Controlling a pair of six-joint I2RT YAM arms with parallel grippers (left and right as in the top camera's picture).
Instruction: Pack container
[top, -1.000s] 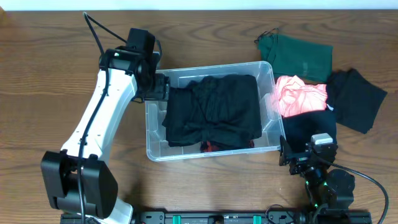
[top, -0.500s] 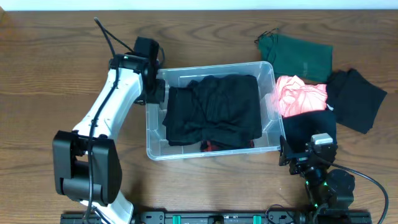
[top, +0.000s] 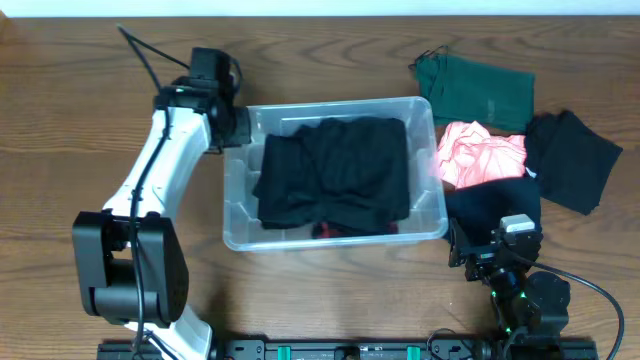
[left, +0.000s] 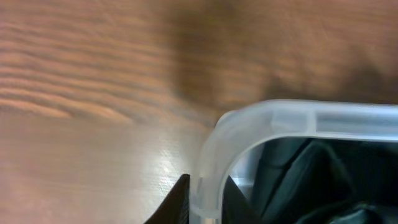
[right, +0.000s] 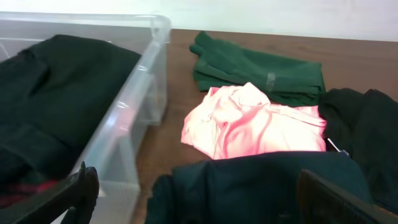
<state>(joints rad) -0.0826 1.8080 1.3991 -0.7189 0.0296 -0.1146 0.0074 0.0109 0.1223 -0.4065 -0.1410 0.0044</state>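
Status: my left jaws clamped on the container (top: 340, 103); my right jaws apart and holding nothing.

The container stands at the centre of the counter (top: 80, 150), loaded with black clothing (top: 335, 170). My left jaws grip its rolled rim at the far-left corner, one finger (left: 179, 202) outside the wall and one inside. My right jaws hang low at the near right, over a dark garment (right: 261, 183). Right of the container lie a pink garment (top: 480, 155), a green garment (top: 480, 90) and a black garment (top: 575, 160).
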